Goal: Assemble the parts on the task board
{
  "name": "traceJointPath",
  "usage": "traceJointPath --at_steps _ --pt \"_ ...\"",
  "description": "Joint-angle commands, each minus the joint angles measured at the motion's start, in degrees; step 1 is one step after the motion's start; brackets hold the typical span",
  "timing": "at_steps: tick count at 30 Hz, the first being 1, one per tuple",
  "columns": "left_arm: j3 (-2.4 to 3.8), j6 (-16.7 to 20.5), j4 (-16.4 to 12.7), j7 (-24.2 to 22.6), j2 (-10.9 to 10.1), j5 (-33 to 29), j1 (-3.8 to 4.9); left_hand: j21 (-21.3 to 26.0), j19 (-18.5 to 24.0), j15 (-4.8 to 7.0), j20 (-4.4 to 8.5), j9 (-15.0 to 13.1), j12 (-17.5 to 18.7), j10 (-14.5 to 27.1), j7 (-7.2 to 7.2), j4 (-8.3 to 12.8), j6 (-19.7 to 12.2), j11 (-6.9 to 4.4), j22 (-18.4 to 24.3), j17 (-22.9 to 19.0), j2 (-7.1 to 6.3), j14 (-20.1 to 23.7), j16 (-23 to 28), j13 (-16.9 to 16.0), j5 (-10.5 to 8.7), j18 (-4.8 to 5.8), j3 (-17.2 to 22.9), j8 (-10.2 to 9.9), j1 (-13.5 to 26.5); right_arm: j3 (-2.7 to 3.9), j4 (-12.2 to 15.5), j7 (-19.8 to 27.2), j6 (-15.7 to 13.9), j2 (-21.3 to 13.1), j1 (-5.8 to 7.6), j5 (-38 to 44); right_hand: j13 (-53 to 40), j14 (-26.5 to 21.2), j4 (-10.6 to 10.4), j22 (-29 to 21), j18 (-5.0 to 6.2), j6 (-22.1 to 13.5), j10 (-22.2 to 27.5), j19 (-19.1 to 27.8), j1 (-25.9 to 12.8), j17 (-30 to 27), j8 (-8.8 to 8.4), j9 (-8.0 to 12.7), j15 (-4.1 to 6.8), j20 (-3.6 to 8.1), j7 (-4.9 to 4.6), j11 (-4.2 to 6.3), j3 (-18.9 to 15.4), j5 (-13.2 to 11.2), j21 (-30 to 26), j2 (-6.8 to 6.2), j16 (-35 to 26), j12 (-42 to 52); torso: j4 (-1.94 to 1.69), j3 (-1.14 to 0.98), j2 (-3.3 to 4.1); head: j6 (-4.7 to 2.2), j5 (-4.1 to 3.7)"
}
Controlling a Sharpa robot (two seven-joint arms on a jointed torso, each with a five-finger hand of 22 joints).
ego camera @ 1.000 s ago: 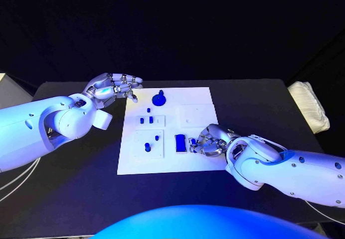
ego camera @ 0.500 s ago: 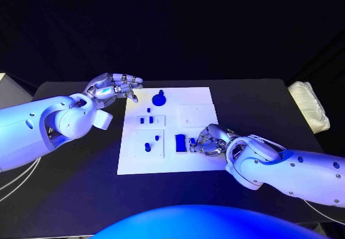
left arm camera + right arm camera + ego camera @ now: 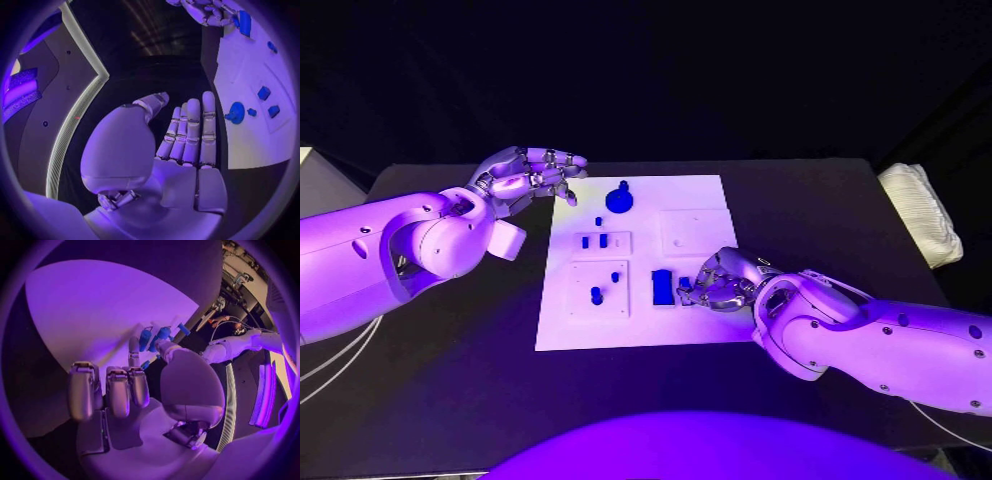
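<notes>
Nearest us, our right hand [image 3: 720, 284] hovers over the white board [image 3: 640, 328], fingers curled around a small blue part [image 3: 685, 284] beside the upright blue block [image 3: 662, 287] (stiff, light, probably slippery; pinch its sides). Farther off, our left hand [image 3: 528, 176] hovers, fingers curled, holding nothing, near the round knob [image 3: 619, 199]. A folded cloth [image 3: 923, 212] lies clear at the tabletop's edge.

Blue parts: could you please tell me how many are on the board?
8: round one farthest, small one nearer, middle-tile pair, near-tile pair, rectangle, and a bit at the right hand, which may hide others.
</notes>
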State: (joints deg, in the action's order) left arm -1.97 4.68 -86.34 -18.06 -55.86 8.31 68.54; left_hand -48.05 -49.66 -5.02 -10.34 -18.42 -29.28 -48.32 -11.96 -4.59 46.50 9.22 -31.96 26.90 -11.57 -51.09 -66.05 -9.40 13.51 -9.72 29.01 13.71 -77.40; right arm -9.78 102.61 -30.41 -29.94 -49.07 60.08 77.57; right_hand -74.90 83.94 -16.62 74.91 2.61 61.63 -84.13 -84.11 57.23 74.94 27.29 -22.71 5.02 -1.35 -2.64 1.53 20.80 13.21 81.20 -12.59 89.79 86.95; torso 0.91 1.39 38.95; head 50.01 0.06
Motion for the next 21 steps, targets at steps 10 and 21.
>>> traceJointPath --at_steps 10,21 --pt "0.02 -1.0 0.06 -0.31 0.17 0.24 0.02 0.3 -0.34 -0.09 -0.1 0.08 -0.39 0.44 -0.65 -0.39 -0.53 -0.17 0.14 -0.09 0.34 0.45 -0.25 0.1 0.27 -0.8 0.03 -0.1 0.14 0.0 0.55 2.24 -0.73 -0.24 0.01 -0.85 -13.79 5.89 -0.02 11.6 -0.83 -0.44 -4.74 -4.04 -1.12 14.29 0.3 -0.13 0.0 0.22 -0.03 -0.07 -1.05 -0.01 -0.09 0.14 -0.22 -0.3 -0.09 0.03 -0.01 -0.01 -0.17" --pt "0.02 -1.02 0.07 -0.27 0.11 0.24 0.02 0.35 -0.36 -0.1 -0.11 0.08 -0.43 0.46 -0.66 -0.48 -0.54 -0.16 0.17 -0.1 0.41 0.46 -0.26 0.11 0.28 -0.79 0.03 -0.1 0.18 -0.01 1.67 3.09 -0.71 -1.58 -0.01 -1.41 -13.88 5.92 0.11 11.7 -0.87 -0.42 -4.82 -4.09 -0.75 14.43 0.4 -0.18 0.04 0.25 0.05 0.0 -1.28 0.82 0.1 1.2 -0.14 -0.09 0.03 -0.01 -0.01 -0.01 -0.09"
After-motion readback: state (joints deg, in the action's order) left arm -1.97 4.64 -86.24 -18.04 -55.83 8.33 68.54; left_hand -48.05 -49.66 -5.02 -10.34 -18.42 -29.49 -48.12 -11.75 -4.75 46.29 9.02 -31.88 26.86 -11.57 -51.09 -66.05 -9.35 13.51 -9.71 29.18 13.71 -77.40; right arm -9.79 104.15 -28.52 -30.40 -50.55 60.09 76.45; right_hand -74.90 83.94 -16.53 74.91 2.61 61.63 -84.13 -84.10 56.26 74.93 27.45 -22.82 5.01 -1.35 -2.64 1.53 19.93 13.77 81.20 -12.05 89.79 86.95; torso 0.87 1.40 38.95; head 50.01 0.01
